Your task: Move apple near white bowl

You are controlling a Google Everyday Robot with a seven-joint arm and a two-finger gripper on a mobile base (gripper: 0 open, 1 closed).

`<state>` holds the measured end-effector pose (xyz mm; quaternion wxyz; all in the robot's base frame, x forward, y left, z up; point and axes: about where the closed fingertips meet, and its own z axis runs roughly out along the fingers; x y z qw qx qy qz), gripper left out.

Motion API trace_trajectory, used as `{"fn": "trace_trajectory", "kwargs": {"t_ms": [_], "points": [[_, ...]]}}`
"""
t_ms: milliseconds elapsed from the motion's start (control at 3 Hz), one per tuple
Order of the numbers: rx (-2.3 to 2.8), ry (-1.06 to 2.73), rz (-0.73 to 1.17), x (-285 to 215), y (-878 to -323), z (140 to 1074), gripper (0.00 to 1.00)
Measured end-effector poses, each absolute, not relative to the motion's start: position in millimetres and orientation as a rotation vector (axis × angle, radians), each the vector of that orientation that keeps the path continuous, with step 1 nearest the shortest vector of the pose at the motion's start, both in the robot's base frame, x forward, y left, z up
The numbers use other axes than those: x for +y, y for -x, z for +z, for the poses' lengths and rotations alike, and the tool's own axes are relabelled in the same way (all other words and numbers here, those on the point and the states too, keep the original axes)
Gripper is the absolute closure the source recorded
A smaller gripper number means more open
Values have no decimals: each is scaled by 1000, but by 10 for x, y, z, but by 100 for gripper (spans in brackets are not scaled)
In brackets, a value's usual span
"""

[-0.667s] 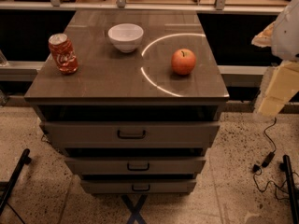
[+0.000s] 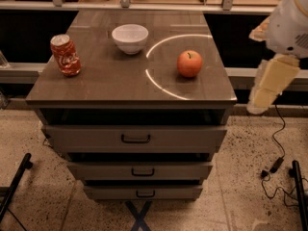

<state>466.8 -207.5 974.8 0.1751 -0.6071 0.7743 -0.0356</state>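
Observation:
The red-orange apple point(image 2: 189, 64) with a short dark stem sits on the right side of the dark cabinet top point(image 2: 120, 83). The white bowl point(image 2: 130, 38) stands at the back centre, to the left of the apple and apart from it. My arm hangs off the right edge of the cabinet. Its cream-coloured gripper point(image 2: 262, 97) points down beside the cabinet's right side, higher than the top and well right of the apple. It holds nothing that I can see.
A red soda can point(image 2: 65, 55) stands upright on the left side of the top. Below are three closed drawers point(image 2: 136, 138). A shelf rail point(image 2: 144, 6) runs behind. Cables point(image 2: 276, 162) lie on the floor at the right.
The arm and gripper have shifted slightly to the left, closer to the cabinet's right edge. The apple, bowl and can have not moved.

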Motion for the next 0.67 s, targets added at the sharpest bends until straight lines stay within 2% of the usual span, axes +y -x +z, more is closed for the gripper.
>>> {"fn": "trace_trajectory", "kwargs": {"t_ms": [667], "points": [[2086,1586,-3,-1775,-5684,9639,0]]}}
